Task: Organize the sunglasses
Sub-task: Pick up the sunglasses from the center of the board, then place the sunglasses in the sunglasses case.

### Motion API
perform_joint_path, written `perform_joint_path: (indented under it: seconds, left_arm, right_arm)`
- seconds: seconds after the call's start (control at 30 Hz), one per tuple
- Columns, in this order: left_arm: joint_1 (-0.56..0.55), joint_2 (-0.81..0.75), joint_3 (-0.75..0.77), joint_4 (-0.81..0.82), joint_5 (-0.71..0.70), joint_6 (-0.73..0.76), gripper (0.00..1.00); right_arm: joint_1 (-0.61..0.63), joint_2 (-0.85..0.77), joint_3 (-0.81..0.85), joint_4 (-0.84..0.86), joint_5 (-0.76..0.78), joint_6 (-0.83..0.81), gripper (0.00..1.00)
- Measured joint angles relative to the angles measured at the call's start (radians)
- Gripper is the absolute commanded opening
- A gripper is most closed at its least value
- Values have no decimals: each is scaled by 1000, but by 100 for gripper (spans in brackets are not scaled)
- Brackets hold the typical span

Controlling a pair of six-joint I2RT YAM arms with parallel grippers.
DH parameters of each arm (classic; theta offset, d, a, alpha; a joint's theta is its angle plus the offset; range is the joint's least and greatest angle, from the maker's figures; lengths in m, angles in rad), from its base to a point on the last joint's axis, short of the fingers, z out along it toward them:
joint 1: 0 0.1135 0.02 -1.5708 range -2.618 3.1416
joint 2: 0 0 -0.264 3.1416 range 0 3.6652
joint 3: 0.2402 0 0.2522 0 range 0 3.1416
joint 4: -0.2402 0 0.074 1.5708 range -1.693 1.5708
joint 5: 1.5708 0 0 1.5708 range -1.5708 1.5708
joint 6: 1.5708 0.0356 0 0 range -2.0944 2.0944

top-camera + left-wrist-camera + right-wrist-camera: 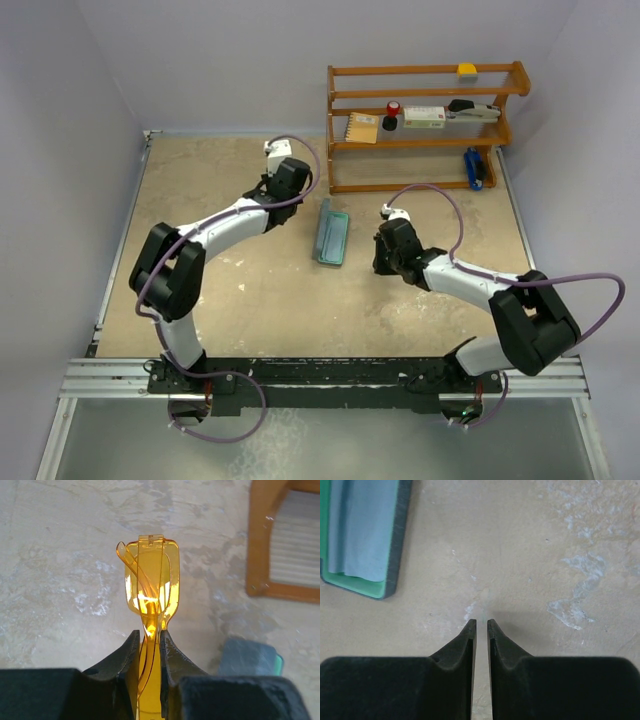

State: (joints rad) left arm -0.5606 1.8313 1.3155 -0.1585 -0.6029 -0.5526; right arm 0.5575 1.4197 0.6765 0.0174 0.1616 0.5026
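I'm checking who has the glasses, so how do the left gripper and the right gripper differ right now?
The left gripper is clamped on the orange sunglasses; the right gripper holds nothing, its fingers almost together. The left gripper sits left of the open case, near the wooden shelf; the right gripper sits on the case's right. Both have black fingers over the table.

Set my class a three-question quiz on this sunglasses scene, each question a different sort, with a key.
1. True or false: the light blue square cloth lies inside the open oblong blue-grey case.
2. The left tool grips: A the cloth; B the translucent orange-amber sunglasses; C nothing.
3. Fill in: the case's lining is ____.
Key: 1 true; 2 B; 3 teal.
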Motion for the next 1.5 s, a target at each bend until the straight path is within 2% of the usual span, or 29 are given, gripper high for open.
perform_joint_path:
  seconds: [0.43, 0.67, 1.03, 1.5]
  left_arm:
    - [-163, -196, -21, -136, 23, 14, 0]
    - [-277, -219, -17, -176, 10, 13, 0]
    - [-425, -124, 29, -179, -50, -42, 0]
    - [-452, 21, 29, -126, -150, -143, 0]
  right_arm:
    - [-60, -19, -85, 23, -23, 48, 18]
    - [-67, -29, -104, 42, -28, 57, 18]
    - [-100, -49, -125, 48, -34, 72, 17]
    - [-107, -56, -133, 54, -50, 75, 17]
